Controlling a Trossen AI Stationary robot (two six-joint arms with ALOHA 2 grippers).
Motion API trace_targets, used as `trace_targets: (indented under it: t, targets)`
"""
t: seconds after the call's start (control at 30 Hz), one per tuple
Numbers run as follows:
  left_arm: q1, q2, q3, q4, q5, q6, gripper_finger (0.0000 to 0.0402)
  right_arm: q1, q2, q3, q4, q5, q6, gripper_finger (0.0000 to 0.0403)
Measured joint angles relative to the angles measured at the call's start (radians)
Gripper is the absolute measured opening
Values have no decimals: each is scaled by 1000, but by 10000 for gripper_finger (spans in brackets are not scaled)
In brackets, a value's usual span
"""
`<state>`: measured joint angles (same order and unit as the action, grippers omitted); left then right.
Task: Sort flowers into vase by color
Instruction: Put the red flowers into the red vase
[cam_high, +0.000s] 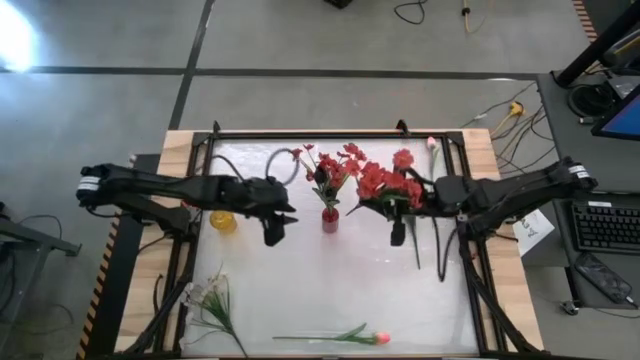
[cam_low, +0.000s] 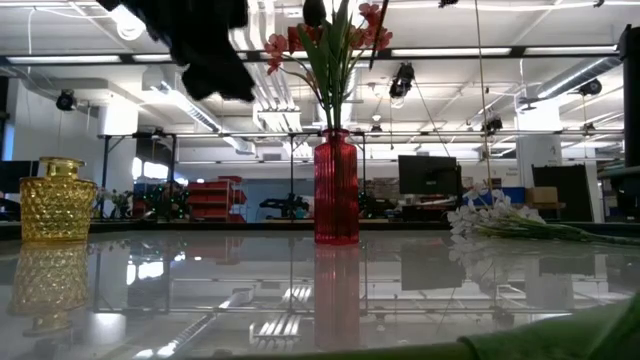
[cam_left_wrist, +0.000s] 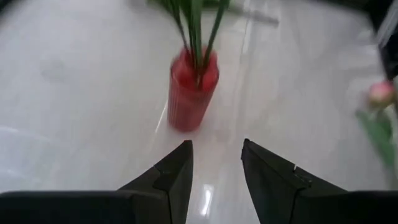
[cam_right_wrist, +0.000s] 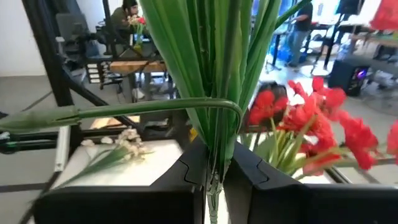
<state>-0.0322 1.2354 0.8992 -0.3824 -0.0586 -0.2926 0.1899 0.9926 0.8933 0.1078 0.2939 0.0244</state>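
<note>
Clamping its fingers on the green stems of a red clustered flower spray (cam_high: 385, 187), the right gripper (cam_high: 398, 236) is hanging just right of the ribbed red glass vase (cam_high: 330, 219); the left gripper (cam_high: 275, 233) is moving, parted and empty.

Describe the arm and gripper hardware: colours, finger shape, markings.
Both arms are black, jointed links. Each has a white band near its outer end. The left gripper has two black, flat, wedge-shaped fingers; the right gripper has blocky black ones. Cables are visible, but no other markings.
</note>
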Motion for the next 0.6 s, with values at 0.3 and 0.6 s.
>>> trace_targets:
  t: [0.3, 0.6]
  targets:
    - [-2, 178, -58, 293, -34, 37, 127, 0, 31, -180, 315, 81, -43, 24]
    - [-2, 354, -35, 483, -74, 47, 127, -1, 145, -175, 358, 100, -52, 24]
